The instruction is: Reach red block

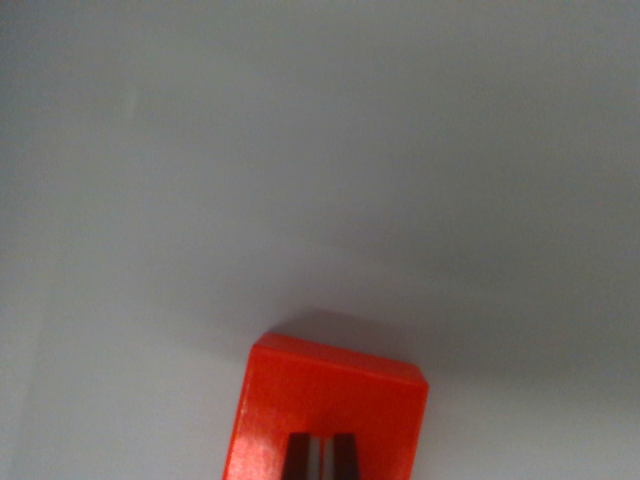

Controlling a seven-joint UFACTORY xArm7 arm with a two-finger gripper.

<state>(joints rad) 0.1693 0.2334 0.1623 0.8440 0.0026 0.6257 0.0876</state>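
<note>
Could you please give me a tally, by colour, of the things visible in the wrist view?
Red: 1, the red block, at the bottom edge of the wrist view
Dark: 1, the pincer, its two tips close together in front of the block
Grey-white: 1, the surface under the block
Total: 3

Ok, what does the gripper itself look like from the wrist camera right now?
Very little of the gripper shows. Two narrow, dark, near-black fingertips poke up from the bottom edge of the wrist view, side by side, with a thin pale slit between them. They show against the glossy red rectangular block. No cables, markings or arm body are in view.
</note>
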